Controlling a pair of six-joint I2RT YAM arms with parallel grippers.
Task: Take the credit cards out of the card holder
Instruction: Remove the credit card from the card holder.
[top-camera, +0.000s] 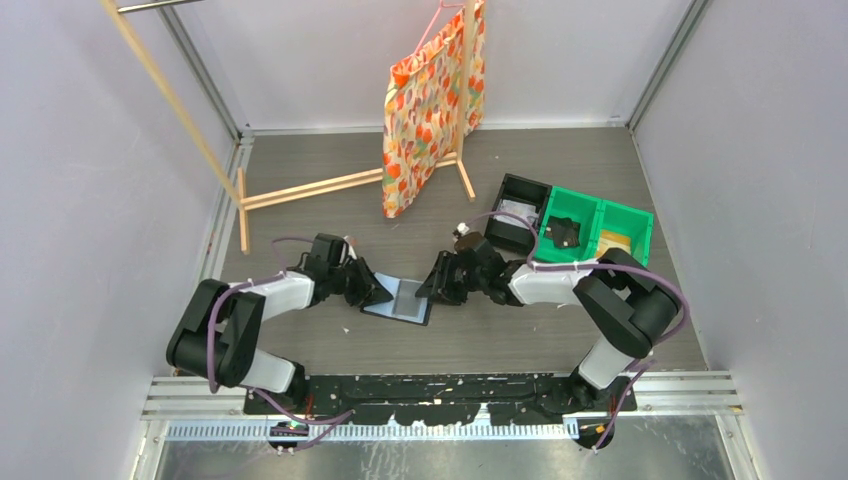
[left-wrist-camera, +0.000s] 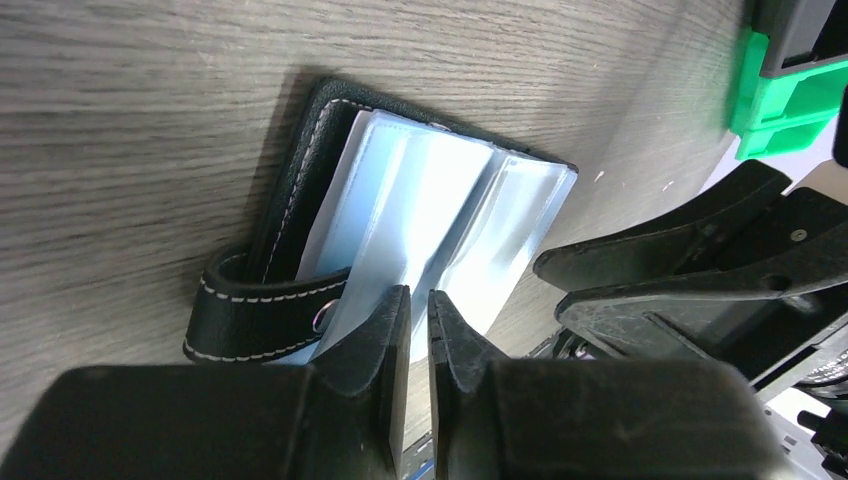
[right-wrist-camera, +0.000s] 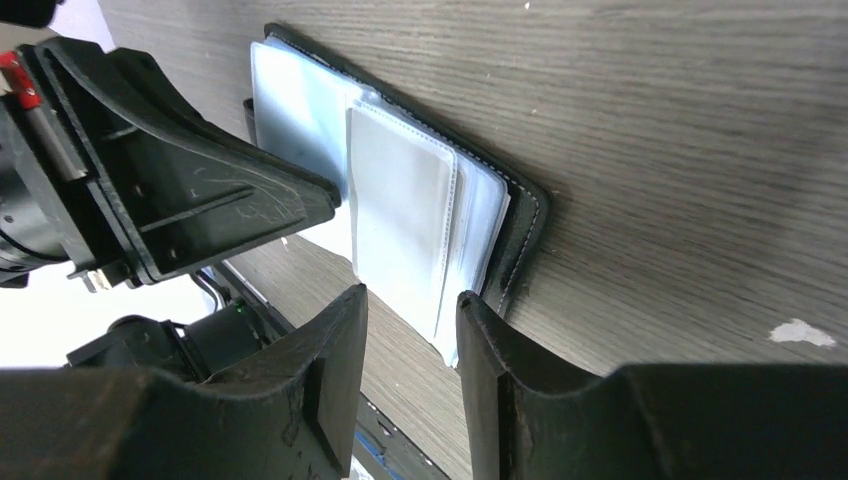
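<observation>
Grey wood table (top-camera: 560, 330), white walls (top-camera: 300, 60); open black bifold card holder (top-camera: 398, 300) lies flat, long side left-to-right; left claw (left-wrist-camera: 418, 300) is just over it, slightly open, right claw (right-wrist-camera: 412, 300) spread apart

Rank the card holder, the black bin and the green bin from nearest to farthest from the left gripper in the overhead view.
1. The card holder, at the left gripper fingertips.
2. The black bin, back and to the right.
3. The green bin, beyond it, farthest right.
</observation>
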